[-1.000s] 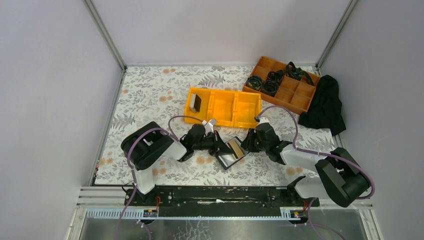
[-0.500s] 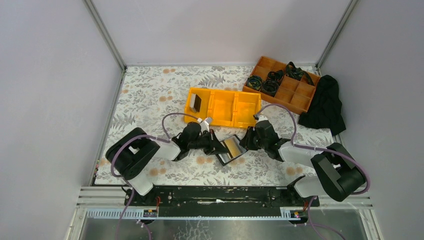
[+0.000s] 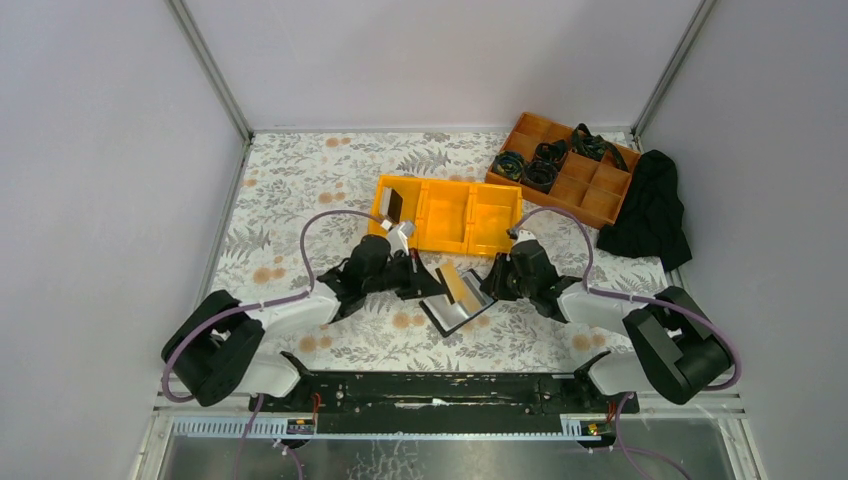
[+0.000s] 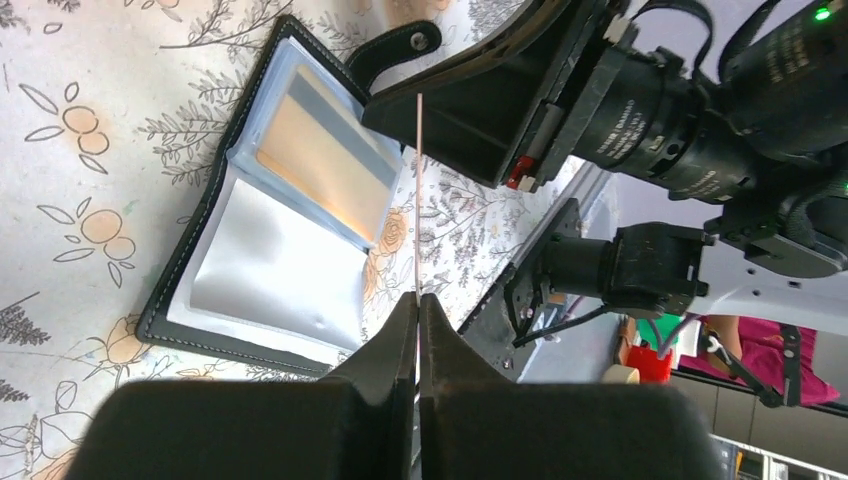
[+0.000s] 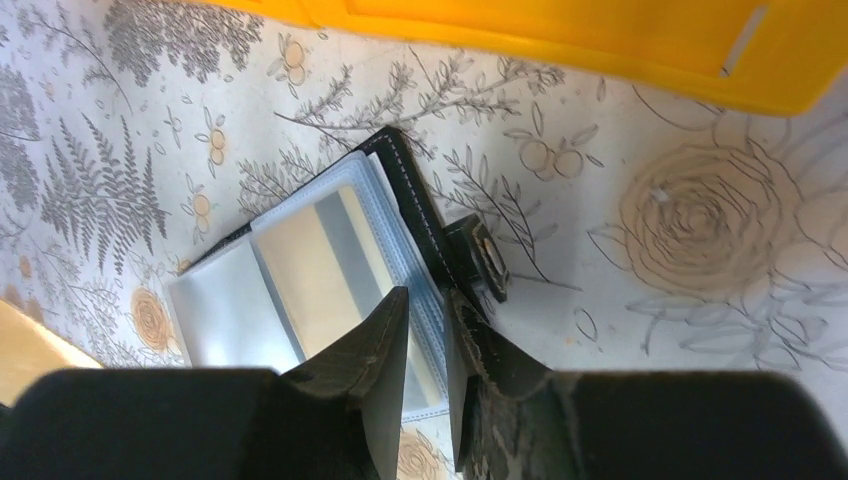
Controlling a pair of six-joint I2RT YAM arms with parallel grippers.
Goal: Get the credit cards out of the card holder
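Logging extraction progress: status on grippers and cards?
Left gripper shut on one card, out of the sleeves. Right gripper rests part open on card holder edge, folder lying open. Tan card in its sleeve. Nothing blocking.

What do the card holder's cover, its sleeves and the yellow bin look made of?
Card holder cover: black leather or faux leather, matte, pale stitching along its edge. Sleeves: clear soft plastic, glossy, a tan card showing through. Yellow bin: probably rigid moulded plastic, smooth sheen.
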